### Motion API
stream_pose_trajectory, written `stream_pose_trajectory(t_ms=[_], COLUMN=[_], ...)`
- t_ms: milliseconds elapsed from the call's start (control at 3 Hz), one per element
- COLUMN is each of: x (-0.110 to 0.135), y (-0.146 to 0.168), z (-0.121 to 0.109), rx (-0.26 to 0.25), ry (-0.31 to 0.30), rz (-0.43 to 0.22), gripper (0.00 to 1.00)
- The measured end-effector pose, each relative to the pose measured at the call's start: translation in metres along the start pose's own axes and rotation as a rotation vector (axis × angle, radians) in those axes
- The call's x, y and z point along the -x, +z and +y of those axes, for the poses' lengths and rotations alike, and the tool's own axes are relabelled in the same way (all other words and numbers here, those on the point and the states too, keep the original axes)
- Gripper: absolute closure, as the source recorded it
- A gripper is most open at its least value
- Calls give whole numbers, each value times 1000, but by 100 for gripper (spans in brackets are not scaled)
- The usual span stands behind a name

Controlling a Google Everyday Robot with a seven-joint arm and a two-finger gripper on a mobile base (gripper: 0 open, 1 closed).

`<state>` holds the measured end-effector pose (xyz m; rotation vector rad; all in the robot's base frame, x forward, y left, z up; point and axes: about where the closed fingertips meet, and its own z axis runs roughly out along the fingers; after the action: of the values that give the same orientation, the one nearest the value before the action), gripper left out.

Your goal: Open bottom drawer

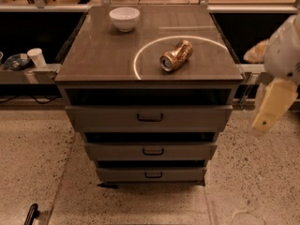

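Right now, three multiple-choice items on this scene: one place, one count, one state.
1. Where is the gripper?
A) right of the cabinet, off the bottom drawer
B) left of the cabinet
C) over the cabinet top
2. Drawers in the cabinet?
A) two
B) three
C) four
3. The can is:
A) upright
B) hanging
C) lying on its side, dented
Answers: A, it hangs beside the cabinet's right edge; B, three handled fronts; C, it rests crushed on the top.

Camera faces the cabinet (pixel 93 60) from above, pincer (pixel 274 104) at right edge.
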<state>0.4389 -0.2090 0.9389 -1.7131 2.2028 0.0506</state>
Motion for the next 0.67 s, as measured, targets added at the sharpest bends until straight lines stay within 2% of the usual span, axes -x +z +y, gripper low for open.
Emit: stream_pose_trajectory(t_ms=[333, 667], x=[-14, -21], y=[86, 152], z=[29, 75], rx=[151, 237], ry=[25, 28], rz=[-170, -331], gripper=[0, 0])
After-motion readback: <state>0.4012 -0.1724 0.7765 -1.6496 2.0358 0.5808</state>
